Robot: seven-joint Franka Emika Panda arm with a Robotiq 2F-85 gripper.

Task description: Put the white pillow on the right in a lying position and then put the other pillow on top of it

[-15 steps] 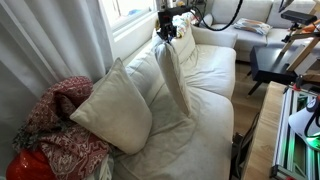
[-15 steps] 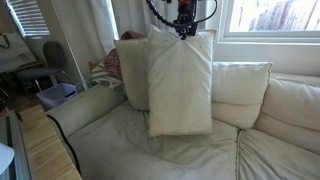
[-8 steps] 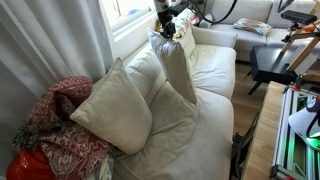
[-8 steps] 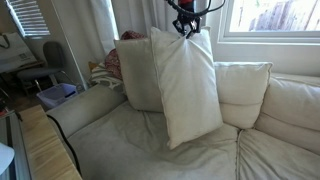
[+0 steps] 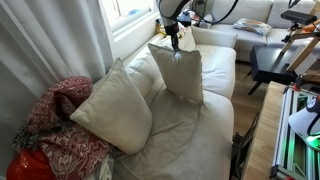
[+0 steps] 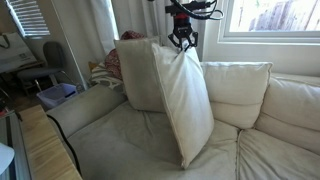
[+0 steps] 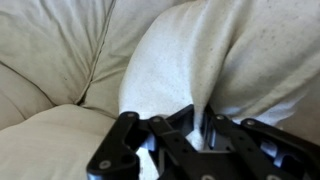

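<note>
Straight below the pincer [image 6: 182, 42] hangs the white pillow [image 6: 186, 100], its long axis running steeply down from the fingertips, slightly tilted. The jaws are pinched almost closed on its top corner, fabric bunched between them. Off to one side, the other pillow [image 6: 135, 70] leans upright.

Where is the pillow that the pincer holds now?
In an exterior view the held pillow hangs from the pincer over the sofa seat, tilted, beside the other white pillow.

Held pillow [image 6: 186, 100]: no readable text or tag.
Sofa [image 6: 120, 150]: no writing.
Gripper [image 7: 200, 128]: no legible brand or number.
</note>
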